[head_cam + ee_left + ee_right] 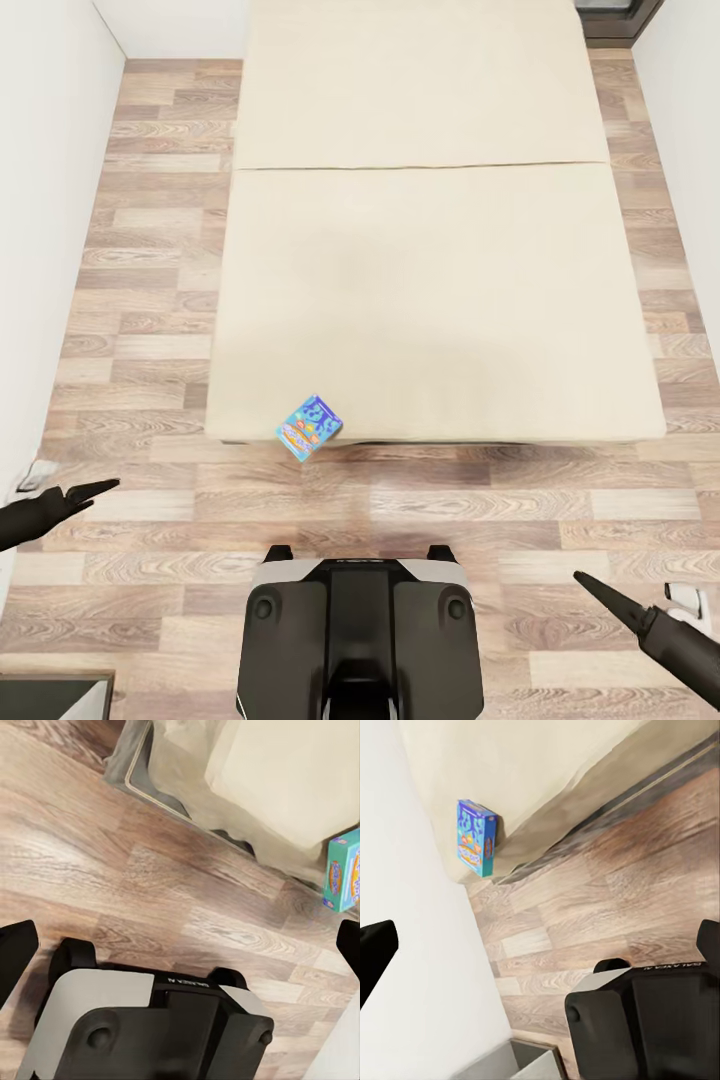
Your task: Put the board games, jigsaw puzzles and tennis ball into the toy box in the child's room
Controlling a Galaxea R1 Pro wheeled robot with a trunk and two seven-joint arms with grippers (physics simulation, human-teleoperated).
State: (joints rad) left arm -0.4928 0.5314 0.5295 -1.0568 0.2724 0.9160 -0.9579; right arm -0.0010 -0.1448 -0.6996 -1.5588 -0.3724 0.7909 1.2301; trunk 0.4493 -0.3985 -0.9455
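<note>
One board game [309,427], a flat blue box with a bright print, lies on the cream bed [430,280] at its near edge, left of centre, its corner slightly over the edge. It is also seen in the left wrist view as the board game [343,870] and in the right wrist view as the board game [475,838]. My left gripper [103,488] hangs low at the left, well short of the box, and my right gripper [583,580] hangs low at the right. Both are open and empty, fingers [9,952] [709,945] spread wide. The toy box, table, jigsaw puzzles and tennis ball are out of view.
My dark base [358,630] stands on the wood floor [150,300] just before the bed's foot. A white wall [40,200] runs close along the left. A grey furniture corner [50,695] sits at the near left. Floor strips flank the bed on both sides.
</note>
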